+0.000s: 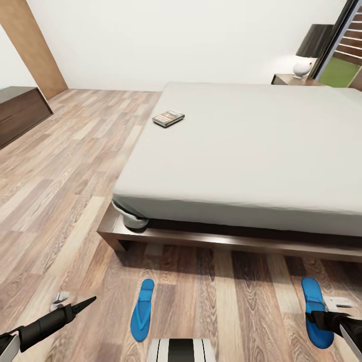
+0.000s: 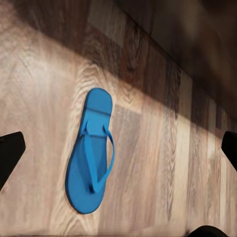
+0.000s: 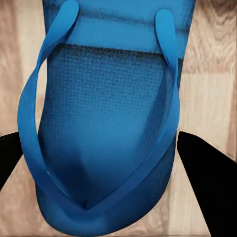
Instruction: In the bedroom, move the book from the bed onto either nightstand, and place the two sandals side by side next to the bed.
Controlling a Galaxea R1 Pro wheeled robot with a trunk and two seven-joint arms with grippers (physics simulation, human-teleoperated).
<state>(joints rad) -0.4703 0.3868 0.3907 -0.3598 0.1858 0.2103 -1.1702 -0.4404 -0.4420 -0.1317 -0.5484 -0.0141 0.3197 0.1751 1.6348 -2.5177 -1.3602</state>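
Left gripper (image 1: 80, 305) at lower left, fingers spread and empty; left sandal (image 1: 142, 310) flat on floor (image 1: 65, 191) at lower centre, book (image 1: 168, 118) on bed (image 1: 241, 151) above; right gripper (image 1: 322, 318) closed on right sandal (image 1: 315, 311) at lower right, likely light, bendy foam, best pinched across the sole edges.

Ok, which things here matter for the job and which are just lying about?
Job: book; bed; left sandal; right sandal, with the right gripper closed on it; far nightstand.
Just there: dresser; lamp; window.
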